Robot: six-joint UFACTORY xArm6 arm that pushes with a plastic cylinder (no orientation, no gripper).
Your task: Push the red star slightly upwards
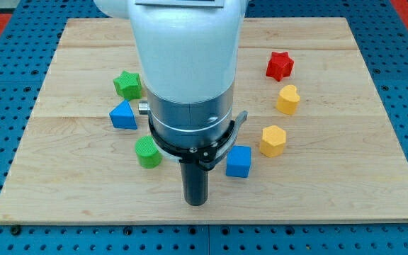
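The red star (280, 65) lies near the view's top right on the wooden board (331, 191). My tip (195, 203) is at the view's bottom centre, far down and to the left of the red star and not touching it. The nearest block is a blue cube (239, 161), just up and right of the tip. The arm's white and grey body hides the middle of the board.
A yellow heart-like block (287, 99) sits just below the red star, and a yellow hexagon (273, 140) lower still. On the left are a green star (127, 84), a blue triangular block (123, 115) and a round green block (147, 151).
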